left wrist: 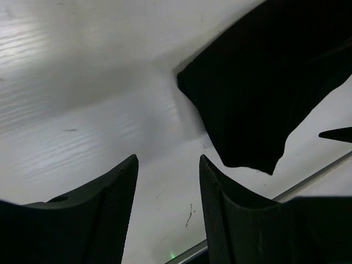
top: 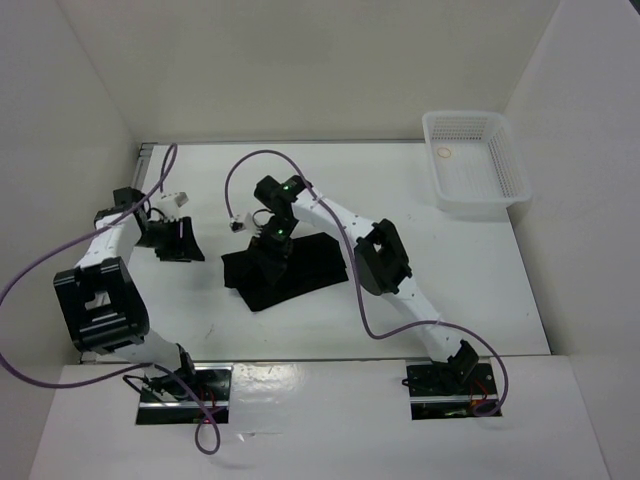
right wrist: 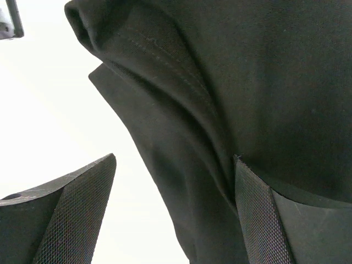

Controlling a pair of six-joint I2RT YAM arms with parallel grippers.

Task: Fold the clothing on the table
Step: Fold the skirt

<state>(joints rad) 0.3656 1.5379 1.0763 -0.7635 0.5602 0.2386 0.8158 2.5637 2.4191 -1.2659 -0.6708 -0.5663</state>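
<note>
Black clothing point(top: 305, 268) lies rumpled in the middle of the table point(top: 460, 290). The right gripper point(right wrist: 175, 157) is on it, jaws spread wide astride a fold. The left gripper point(left wrist: 168, 159), jaws apart and empty, hovers just beside it.

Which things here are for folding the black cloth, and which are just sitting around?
For the job:
black clothing
white table
left gripper
right gripper

Just lying about:
white mesh basket
small round thing inside the basket
</note>
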